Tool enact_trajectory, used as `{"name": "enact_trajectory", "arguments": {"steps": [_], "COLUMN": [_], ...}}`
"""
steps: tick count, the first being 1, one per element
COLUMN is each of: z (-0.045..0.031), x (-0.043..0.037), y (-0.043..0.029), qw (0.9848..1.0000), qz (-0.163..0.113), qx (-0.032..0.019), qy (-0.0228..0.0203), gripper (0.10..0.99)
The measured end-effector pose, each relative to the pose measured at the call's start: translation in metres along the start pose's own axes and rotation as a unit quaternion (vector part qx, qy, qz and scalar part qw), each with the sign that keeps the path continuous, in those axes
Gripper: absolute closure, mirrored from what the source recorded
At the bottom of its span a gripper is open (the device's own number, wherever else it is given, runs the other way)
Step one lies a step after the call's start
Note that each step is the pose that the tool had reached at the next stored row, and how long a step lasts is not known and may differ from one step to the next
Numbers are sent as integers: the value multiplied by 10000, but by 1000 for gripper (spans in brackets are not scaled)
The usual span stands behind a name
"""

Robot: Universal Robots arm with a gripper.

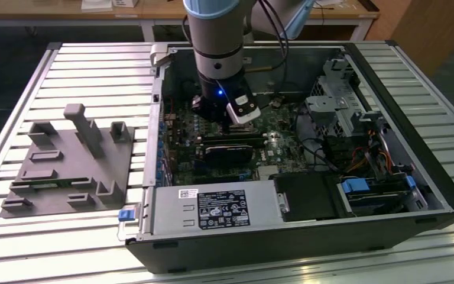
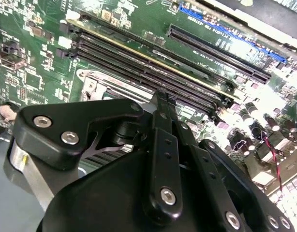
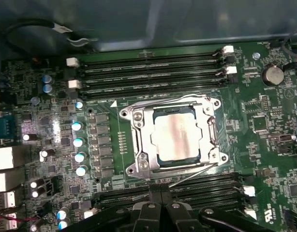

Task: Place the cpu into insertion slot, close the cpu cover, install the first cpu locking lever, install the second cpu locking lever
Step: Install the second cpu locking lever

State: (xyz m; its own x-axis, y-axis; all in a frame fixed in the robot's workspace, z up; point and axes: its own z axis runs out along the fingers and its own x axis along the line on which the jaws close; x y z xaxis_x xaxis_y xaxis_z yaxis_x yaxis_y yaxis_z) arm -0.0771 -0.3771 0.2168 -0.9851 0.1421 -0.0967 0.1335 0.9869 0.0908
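While the cpu (image 3: 176, 137) sits covered in its socket, the arm hangs vertical (fingers (image 3: 160, 212) pressed together).

Memory slots (image 3: 153, 72) flank the insertion slot (image 3: 173, 137), the near ones with the gripper above.

We see the small square cpu with its pale silver-grey metal top (image 3: 177, 137) lying flat in the green board's square insertion slot (image 3: 162, 162) (the thin silvery frame-shaped cpu cover (image 3: 141, 140) lowered around it).

Grey fixture block (image 1: 68, 163) beside open computer case (image 1: 290, 236).
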Motion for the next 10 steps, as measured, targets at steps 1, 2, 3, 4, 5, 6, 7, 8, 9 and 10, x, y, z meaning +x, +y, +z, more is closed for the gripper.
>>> {"name": "enact_trajectory", "arguments": {"steps": [1,2,3,4,5,6,7,8,9,10], "z": [2,4,7,9,11,14,17,21,24,27], "x": [8,14,16,17,18,19,19,19,20,20], "y": [-7,-14,-21,-27,-33,-38,-43,-48,-53,-59], "qw": [10000,10000,10000,10000,9999,9999,9998,9998,9997,9997], "qz": [-11,-22,-32,-41,-51,-60,-70,-79,-90,-99], "qx": [-25,-49,-68,-86,-111,-137,-161,-185,-206,-227], "qy": [4,9,12,15,20,24,29,33,37,40], "gripper": [980,980,980,980,980,980,980,980,980,980]}}
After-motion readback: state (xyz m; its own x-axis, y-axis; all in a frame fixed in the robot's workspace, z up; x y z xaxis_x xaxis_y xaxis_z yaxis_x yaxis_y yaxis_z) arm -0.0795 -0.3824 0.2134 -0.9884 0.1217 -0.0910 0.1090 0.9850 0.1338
